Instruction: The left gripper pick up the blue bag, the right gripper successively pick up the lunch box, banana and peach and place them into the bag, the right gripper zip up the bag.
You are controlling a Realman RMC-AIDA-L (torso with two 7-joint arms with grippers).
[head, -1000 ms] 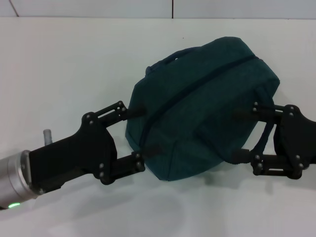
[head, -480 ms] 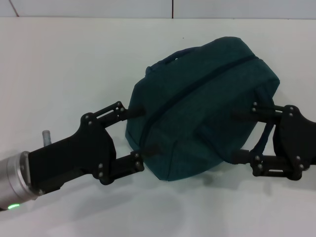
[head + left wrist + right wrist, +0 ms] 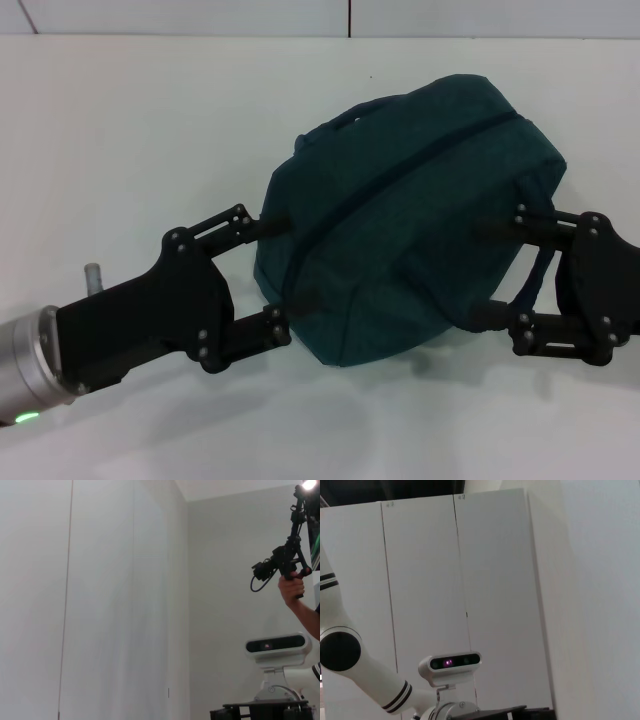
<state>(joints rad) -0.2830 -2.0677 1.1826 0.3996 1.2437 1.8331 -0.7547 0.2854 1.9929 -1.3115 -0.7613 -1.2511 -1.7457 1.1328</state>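
Left gripper [image 3: 282,262] splayed above rounded, soft fabric blue bag [image 3: 405,222], zipped

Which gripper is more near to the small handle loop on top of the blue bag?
Left. The left gripper is above the blue bag's end below the handle loop; the right gripper is above the opposite end.

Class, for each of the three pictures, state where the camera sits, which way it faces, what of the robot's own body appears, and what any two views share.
Head view: from the robot's head, looking down at the blue bag on the white table; left gripper and right gripper flank the bag, fingers spread above its ends.
Left wrist view: faces right and slightly up at a wall; shows the right arm's wrist camera and a person's hand holding a handheld rig.
Right wrist view: faces left at white panels; shows a white arm.
Shared: each wrist view shows the other arm's wrist camera, neither the bag.
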